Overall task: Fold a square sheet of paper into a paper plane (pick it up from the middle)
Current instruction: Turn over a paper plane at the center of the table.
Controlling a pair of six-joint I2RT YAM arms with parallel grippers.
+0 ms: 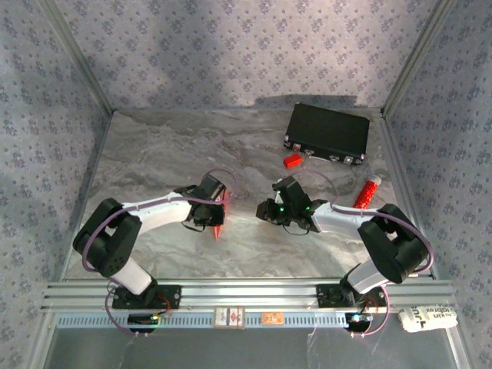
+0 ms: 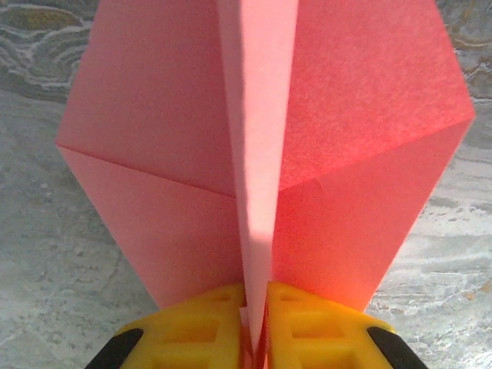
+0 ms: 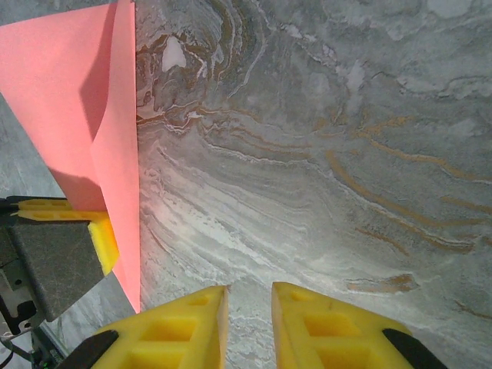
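Note:
The salmon-pink square sheet of paper is folded into a pointed paper plane (image 2: pixel 338 131) with a lengthwise centre crease. It stands on edge, with its wings spreading to either side of the raised middle fold. My left gripper (image 2: pixel 257 296) is shut on that middle fold near the nose. From above, the paper plane (image 1: pixel 222 213) hangs under the left gripper (image 1: pixel 217 203), nose toward the near edge. My right gripper (image 1: pixel 270 209) is just to its right. In the right wrist view the right gripper (image 3: pixel 247 296) is open over bare table, with the paper plane (image 3: pixel 84 108) apart from it at the left.
A black case (image 1: pixel 327 132) lies at the back right. A small red block (image 1: pixel 291 161) sits in front of it. A red-and-white tube (image 1: pixel 367 192) lies at the right by the right arm. The marbled table (image 3: pixel 330 154) stretches out beneath both grippers.

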